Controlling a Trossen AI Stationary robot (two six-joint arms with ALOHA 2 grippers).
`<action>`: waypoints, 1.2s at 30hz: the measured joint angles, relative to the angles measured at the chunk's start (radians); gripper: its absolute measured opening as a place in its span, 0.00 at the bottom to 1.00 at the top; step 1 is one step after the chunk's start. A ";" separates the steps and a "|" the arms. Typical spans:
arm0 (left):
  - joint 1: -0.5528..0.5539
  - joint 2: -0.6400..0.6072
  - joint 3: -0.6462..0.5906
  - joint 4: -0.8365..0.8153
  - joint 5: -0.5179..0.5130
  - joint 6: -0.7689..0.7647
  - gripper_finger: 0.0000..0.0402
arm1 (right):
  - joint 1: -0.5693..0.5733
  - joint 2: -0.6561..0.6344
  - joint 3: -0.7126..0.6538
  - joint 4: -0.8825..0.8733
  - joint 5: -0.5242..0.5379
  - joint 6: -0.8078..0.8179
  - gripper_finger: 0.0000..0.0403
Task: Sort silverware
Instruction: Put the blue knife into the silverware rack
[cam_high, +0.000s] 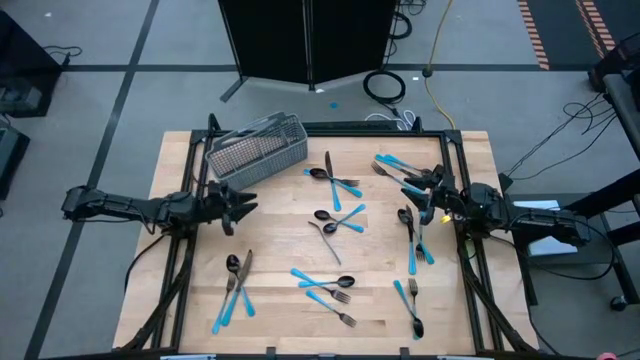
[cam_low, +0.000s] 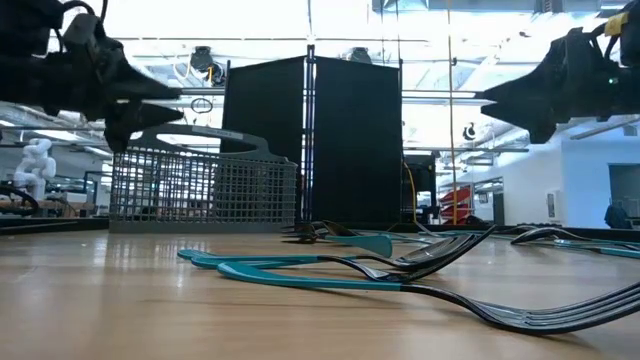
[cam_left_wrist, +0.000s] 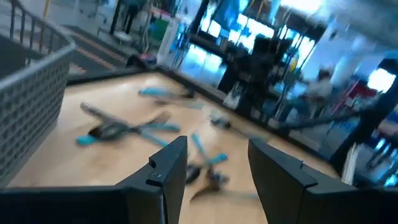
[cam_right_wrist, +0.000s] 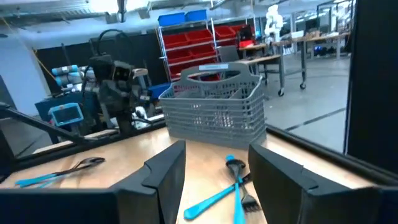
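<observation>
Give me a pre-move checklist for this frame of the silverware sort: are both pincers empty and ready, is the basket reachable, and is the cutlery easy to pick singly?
1. Left pincer empty and open: ok; its wrist view shows bare fingers with a gap between them.
2. Right pincer empty and open: ok; nothing sits between its fingers.
3. Both pincers clear of the table: ok; the low view shows them hanging above it.
4. Basket upright and unobstructed: ok; it stands at the table's far left corner.
5. Silverware lying singly: not ok; most pieces cross or overlap in small clusters.
6. Basket already holds pieces: cannot tell.
</observation>
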 joint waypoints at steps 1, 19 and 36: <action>0.000 -0.001 0.000 0.013 0.001 0.000 0.41 | 0.000 0.000 0.000 -0.005 -0.014 0.011 0.42; -0.052 0.152 0.214 -0.035 0.304 -0.074 0.40 | 0.001 0.077 0.069 0.212 -0.199 -0.049 0.42; -0.432 1.187 1.264 -1.243 0.356 -0.740 0.39 | 0.000 0.346 0.415 -0.084 -0.083 -0.175 0.42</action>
